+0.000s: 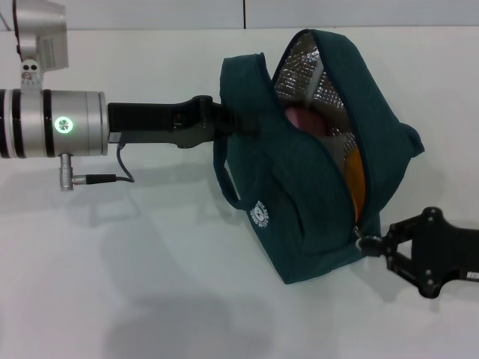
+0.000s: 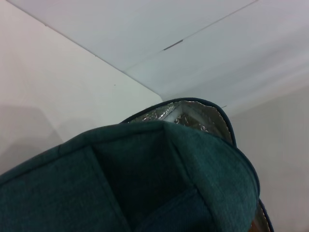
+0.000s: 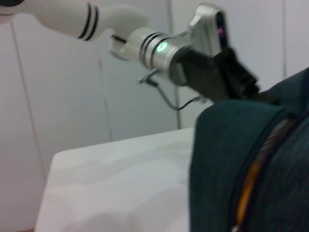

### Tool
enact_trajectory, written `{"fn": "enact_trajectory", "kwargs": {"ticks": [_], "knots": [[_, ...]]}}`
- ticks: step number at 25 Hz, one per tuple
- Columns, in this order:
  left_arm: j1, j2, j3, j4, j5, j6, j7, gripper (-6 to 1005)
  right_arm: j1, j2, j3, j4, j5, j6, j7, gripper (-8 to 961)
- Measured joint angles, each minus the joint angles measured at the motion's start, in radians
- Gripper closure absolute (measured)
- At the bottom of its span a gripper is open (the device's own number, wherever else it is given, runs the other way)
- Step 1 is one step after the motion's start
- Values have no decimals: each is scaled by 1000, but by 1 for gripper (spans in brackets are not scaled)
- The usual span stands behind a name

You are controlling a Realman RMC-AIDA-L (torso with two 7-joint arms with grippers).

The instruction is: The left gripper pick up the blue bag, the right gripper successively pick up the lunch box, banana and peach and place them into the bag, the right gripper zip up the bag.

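Observation:
The blue bag (image 1: 299,194) rests on the white table with its zip open, showing the silver foil lining (image 1: 303,71). My left gripper (image 1: 238,121) is shut on the bag's left upper edge and holds it up. Inside, the pink peach (image 1: 303,120) and an orange strip of the banana (image 1: 355,176) show; the lunch box is hidden. My right gripper (image 1: 380,245) is at the bag's lower right corner, closed on the ring zip pull (image 1: 367,243). The right wrist view shows the left gripper (image 3: 227,77), the bag (image 3: 222,159) and the banana (image 3: 251,179). The left wrist view shows the bag fabric (image 2: 169,183).
The white table (image 1: 112,284) lies under the bag, with a white wall (image 1: 150,11) behind it. A grey cable (image 1: 112,178) hangs from the left wrist. A round white logo (image 1: 260,214) faces me on the bag's side.

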Motion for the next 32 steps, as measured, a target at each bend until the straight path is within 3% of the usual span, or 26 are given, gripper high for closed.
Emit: {"fn": "enact_trajectory", "kwargs": {"ticks": [10, 26, 32], "knots": [[0, -1, 0, 0, 0, 0, 0, 898, -7, 0, 36, 1, 5, -8, -3, 949], [4, -2, 3, 0, 0, 3, 0, 897, -42, -9, 78, -7, -4, -42, -4, 949], [4, -2, 3, -1, 0, 5, 0, 896, -55, -8, 122, -15, 1, -133, -31, 948]]}}
